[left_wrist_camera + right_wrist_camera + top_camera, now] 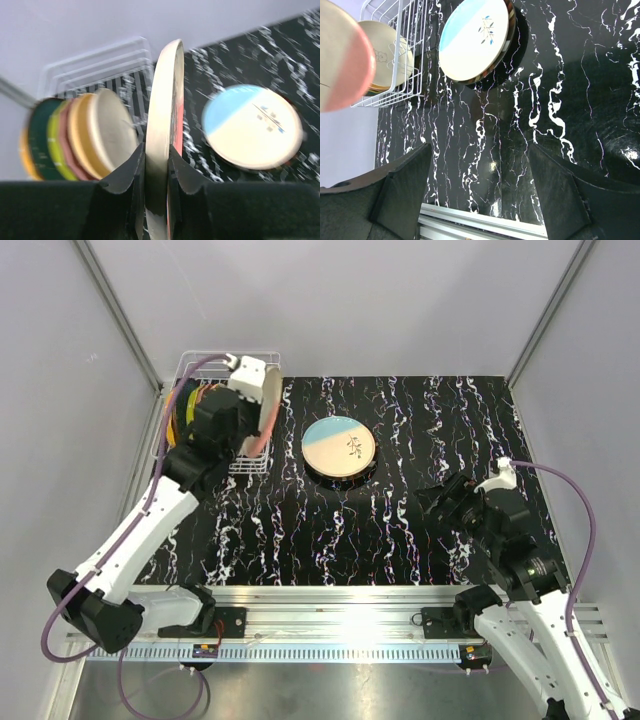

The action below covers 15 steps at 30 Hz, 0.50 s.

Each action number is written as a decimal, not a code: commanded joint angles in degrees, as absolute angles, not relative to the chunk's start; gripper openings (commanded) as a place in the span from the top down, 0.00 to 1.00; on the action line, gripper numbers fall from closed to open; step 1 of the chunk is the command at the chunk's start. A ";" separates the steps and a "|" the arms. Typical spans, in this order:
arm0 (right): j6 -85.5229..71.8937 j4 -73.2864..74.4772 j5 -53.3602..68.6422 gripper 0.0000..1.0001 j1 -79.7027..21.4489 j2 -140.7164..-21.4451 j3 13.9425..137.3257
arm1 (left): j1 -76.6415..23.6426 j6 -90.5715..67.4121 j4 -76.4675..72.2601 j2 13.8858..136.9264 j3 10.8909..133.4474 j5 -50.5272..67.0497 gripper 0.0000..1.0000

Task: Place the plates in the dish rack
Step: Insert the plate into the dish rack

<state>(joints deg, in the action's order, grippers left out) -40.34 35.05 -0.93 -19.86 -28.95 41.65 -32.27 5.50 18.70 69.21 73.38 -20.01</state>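
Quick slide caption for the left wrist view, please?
Left gripper clamps a cream-and-pink plate on edge beside the row of plates in the dish rack; a blue-and-cream plate lies on the table.

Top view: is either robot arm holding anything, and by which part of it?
On the left arm, the jaws pinch a cream-and-pink plate by its rim, held on edge. On the right arm, the jaws are open and empty.

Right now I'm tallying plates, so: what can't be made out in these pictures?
Top view: the left arm covers most of the dish rack, so the racked plates cannot be counted.
Left wrist view: blur smears those plates and the wires; free slots unclear.
Right wrist view: the held plate is cut off by the left edge.
All views: what lies under the blue-and-cream plate is hidden by it.
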 commanded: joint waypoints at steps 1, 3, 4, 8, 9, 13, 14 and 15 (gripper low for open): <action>-39.29 33.75 -0.26 0.14 -20.04 -29.62 45.00 | -27.96 10.19 10.99 68.73 80.94 -23.64 1.00; -38.76 33.75 -0.35 0.14 -19.95 -29.79 45.44 | -26.03 10.63 11.25 69.96 81.91 -24.17 1.00; -38.59 33.66 -0.44 0.14 -20.04 -30.23 45.53 | -25.49 10.90 11.34 70.74 82.52 -24.08 1.00; -37.45 32.61 -0.26 0.13 -19.95 -31.99 45.70 | -23.21 11.34 10.81 72.50 82.71 -23.65 1.00; -37.27 32.09 -0.18 0.13 -20.04 -32.78 45.70 | -22.59 11.25 10.64 72.77 82.53 -23.47 1.00; -36.48 30.76 -0.18 0.13 -19.95 -34.63 45.44 | -21.62 11.16 9.49 74.35 81.65 -23.02 1.00; -36.30 30.59 -0.18 0.12 -20.04 -34.89 45.27 | -21.45 11.08 9.23 75.14 81.65 -23.03 1.00; -36.12 30.24 -0.18 0.12 -19.95 -34.98 45.09 | -21.18 11.07 9.23 75.58 81.65 -22.85 1.00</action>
